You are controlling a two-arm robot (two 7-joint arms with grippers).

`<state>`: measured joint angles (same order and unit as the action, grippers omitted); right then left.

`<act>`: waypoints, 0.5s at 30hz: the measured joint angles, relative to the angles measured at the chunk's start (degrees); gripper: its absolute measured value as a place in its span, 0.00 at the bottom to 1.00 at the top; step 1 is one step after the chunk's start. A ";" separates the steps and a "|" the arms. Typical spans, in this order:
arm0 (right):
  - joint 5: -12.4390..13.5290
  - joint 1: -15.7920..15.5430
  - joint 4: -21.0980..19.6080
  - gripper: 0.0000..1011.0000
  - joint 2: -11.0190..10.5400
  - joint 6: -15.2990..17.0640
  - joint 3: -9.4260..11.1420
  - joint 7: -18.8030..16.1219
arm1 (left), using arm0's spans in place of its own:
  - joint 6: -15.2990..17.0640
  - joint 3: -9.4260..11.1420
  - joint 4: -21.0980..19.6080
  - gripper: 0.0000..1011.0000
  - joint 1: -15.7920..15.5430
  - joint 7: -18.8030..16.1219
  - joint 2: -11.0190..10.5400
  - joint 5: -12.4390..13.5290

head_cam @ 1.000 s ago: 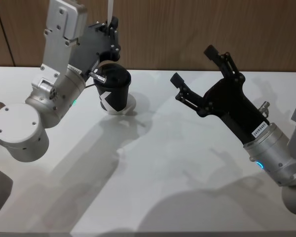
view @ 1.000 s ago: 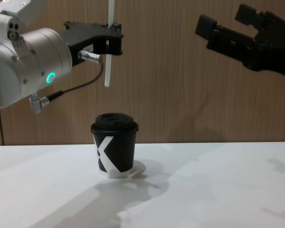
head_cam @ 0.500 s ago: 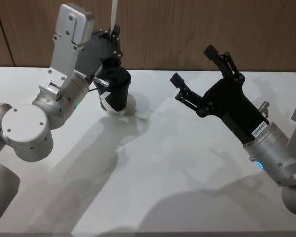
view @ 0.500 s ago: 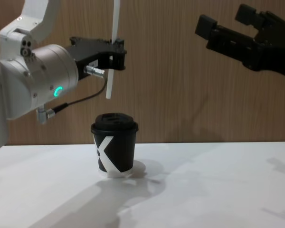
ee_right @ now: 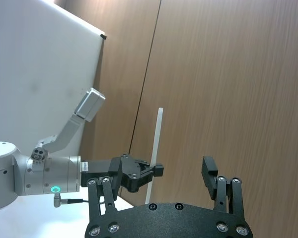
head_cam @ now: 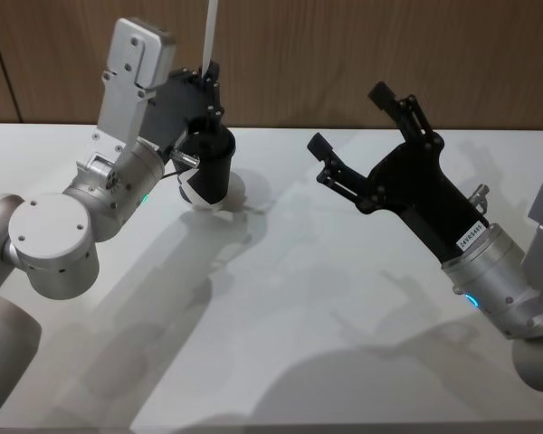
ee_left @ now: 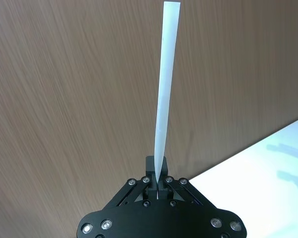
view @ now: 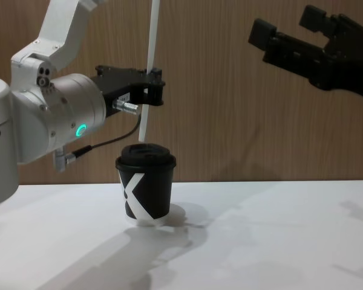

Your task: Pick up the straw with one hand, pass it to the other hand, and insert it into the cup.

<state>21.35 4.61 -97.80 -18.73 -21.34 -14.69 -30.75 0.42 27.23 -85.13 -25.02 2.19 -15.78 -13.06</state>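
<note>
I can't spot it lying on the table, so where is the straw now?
The straw is upright in the left gripper, shut on it, directly above the cup on the table's left side; its lower tip hangs just over the lid.

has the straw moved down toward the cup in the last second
Yes. In the chest view the straw, shut in the left gripper, has dropped: its lower tip now hangs just above the cup lid.

The head camera looks steeply down on the white surface (head_cam: 281,298); the chest camera looks level across it toward the wood wall (view: 230,121). Both share the cup (view: 146,188), while each wrist camera peers closely past its own claw.
</note>
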 joint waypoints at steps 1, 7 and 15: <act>0.00 0.00 0.00 0.99 0.00 0.00 0.00 0.00 | 0.03 -0.03 0.13 0.01 -0.03 0.03 0.07 -0.02; 0.00 0.00 0.00 0.99 0.00 0.00 0.00 0.00 | 0.27 -0.26 1.13 0.01 -0.30 0.57 0.70 -0.29; 0.00 0.00 0.00 0.99 0.00 0.00 0.00 0.00 | 0.29 -0.43 2.14 0.01 -0.66 1.38 1.43 -0.45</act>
<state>21.35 4.61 -97.80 -18.73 -21.34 -14.69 -30.75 0.71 26.80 -82.99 -25.68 3.57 -14.35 -13.51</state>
